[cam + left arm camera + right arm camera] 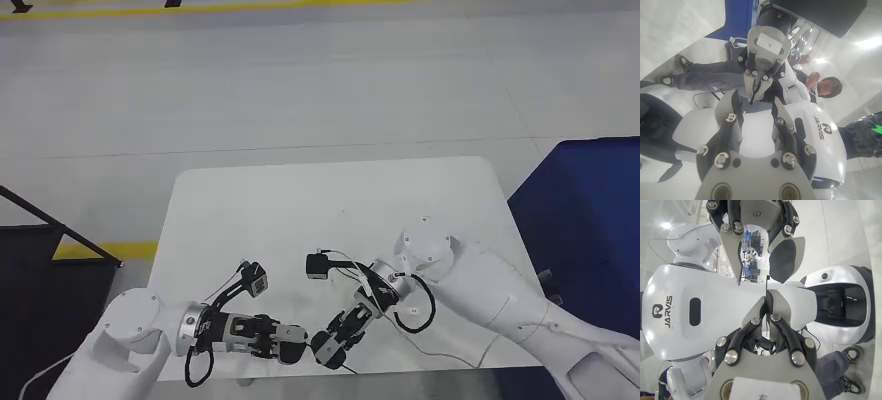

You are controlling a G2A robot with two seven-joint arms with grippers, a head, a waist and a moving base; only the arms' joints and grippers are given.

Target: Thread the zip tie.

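Zip tie point(766, 285) is sitting pinched in my right gripper point(767, 294), clamped tight on it, its length poking straight out toward my left gripper point(759, 282), which is gaping empty just beyond its tip.

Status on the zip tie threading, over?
Right gripper shut on zip tie, tip sticking out. Left gripper open, facing it. Nothing between them.

zip tie point(766, 285) | thin black strip, straight | end free | clamped in fingers of right gripper point(767, 295)
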